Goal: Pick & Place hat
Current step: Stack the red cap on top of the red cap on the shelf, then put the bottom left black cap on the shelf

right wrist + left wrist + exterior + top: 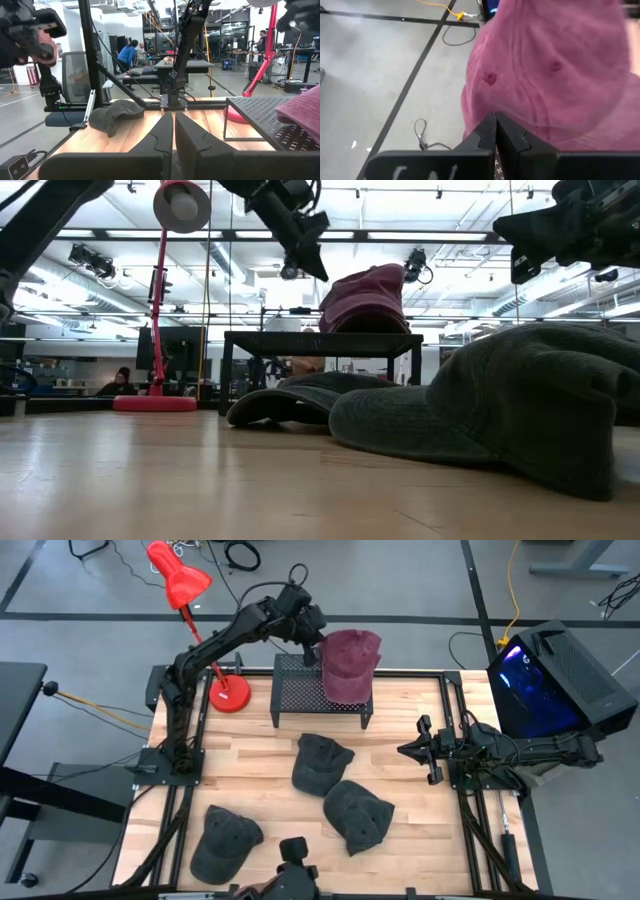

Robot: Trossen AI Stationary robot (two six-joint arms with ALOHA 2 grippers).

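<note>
Hat: the maroon hat [349, 665] sits on the black mesh rack [300, 692] at the table's far edge, draped over the rack's right half; from the low view I see it [364, 300] resting on the rack top [300, 336].
Left gripper: I have the left gripper [311, 652] up over the rack, just beside the hat's left side. In the left wrist view its fingers [485, 136] are pressed together with nothing between them, the pink cloth [555, 70] right in front of the tips. I can't tell from here whether the tips touch the cloth.
Right gripper: the right gripper [425, 750] waits near the table's right edge, pointing across the table. Its fingers [162, 135] are closed, nothing held.
Grey hats: I count three lying on the table [250, 780]. One [320, 762] is in the middle just in front of the rack, one [357, 815] is nearer the front and touching it, one [224, 840] is at front left, well apart from the others.
Lamp: a red lamp [180, 582] stands left of the rack, its round base [229, 694] on the table just beside the rack.
Screen: a lit box [555, 680] glows blue off the table's right side.
Room: in the right wrist view I see a person [129, 55] far back at a desk.
</note>
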